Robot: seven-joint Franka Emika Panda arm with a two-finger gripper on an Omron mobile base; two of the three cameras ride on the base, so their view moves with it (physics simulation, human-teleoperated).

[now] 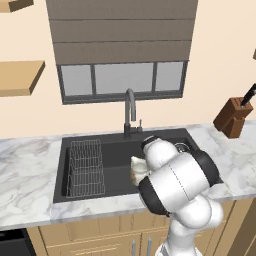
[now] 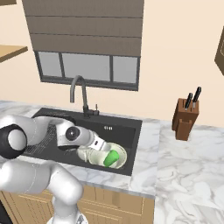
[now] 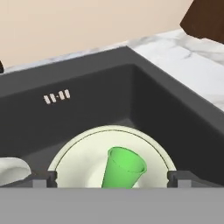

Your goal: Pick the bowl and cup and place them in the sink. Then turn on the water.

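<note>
The cup [image 3: 124, 167] lies tilted in the bowl [image 3: 74, 162] inside the black sink [image 3: 175, 109], jaws open above, marble counter [image 2: 183, 162] around.

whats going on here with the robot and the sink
A white robot arm reaches into the black sink. The bowl already sits on the sink floor, with the green cup lying tilted inside it. The hand hovers just above them, open and holding nothing. The faucet behind shows no water running, so turning it on looks like what is left.
</note>
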